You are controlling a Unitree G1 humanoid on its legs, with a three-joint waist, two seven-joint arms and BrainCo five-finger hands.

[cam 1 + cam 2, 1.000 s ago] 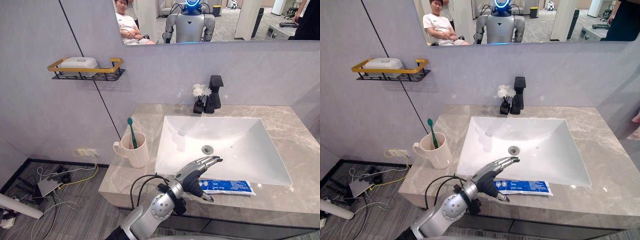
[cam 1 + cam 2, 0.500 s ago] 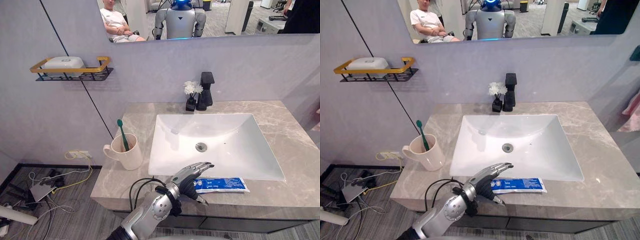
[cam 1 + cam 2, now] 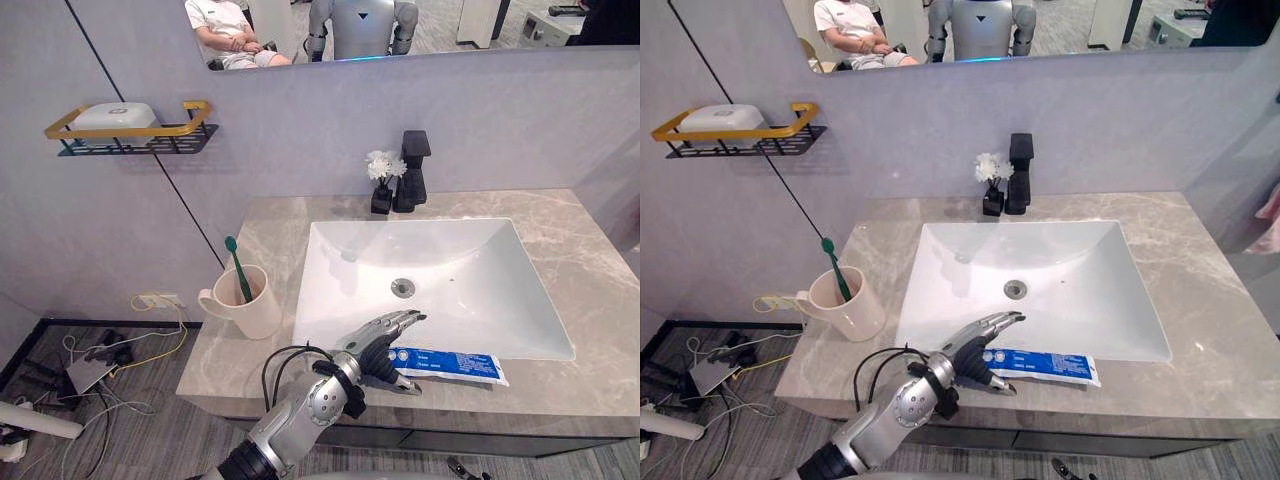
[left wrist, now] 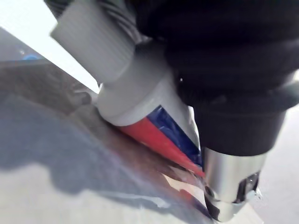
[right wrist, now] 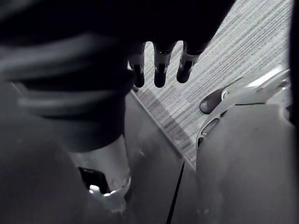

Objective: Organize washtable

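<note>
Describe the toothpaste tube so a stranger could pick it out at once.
Find the grey marble countertop with the white sink. On the strip between sink and front edge lies a flat toothpaste tube, its left end at the left hand. Unlike the upright mug left of the sink, it is blue and white and lies flat.

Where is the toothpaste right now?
In the left eye view the toothpaste tube lies flat on the countertop's front strip, just in front of the white sink, with the left hand over its left end.
</note>
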